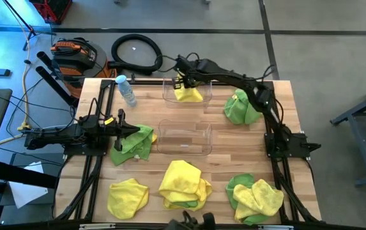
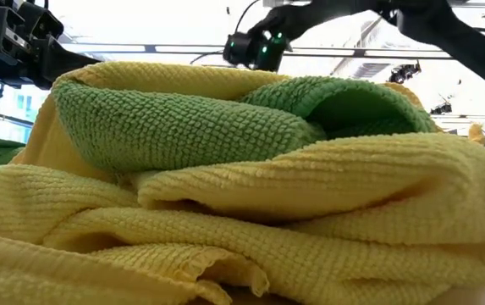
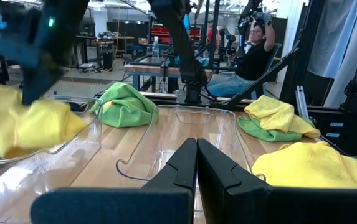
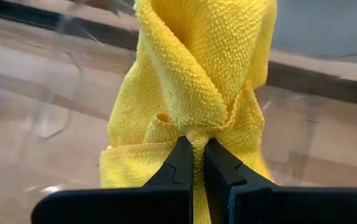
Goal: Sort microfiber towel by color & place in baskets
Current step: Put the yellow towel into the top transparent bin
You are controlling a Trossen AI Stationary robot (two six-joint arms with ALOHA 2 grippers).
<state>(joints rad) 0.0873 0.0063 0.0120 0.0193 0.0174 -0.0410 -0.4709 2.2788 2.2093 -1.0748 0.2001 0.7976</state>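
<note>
Tools: right tool [image 4: 194, 163] clamped on a yellow towel [image 4: 194, 81] over the far basket [image 1: 170, 96]; left tool [image 3: 196, 163] together, beside the near basket [image 1: 184, 151].

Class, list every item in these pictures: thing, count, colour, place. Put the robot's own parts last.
Yellow towels: three loose, table's near side.
Held yellow towel: one, over far basket.
Green towels: four, spread around table.
Baskets: two, clear, centre and far edge.
Bottle: one, clear with blue cap, far left.
Person: one, seated in the room behind.
Left tool: shut, empty, left side.
Right tool: shut on held yellow towel.
</note>
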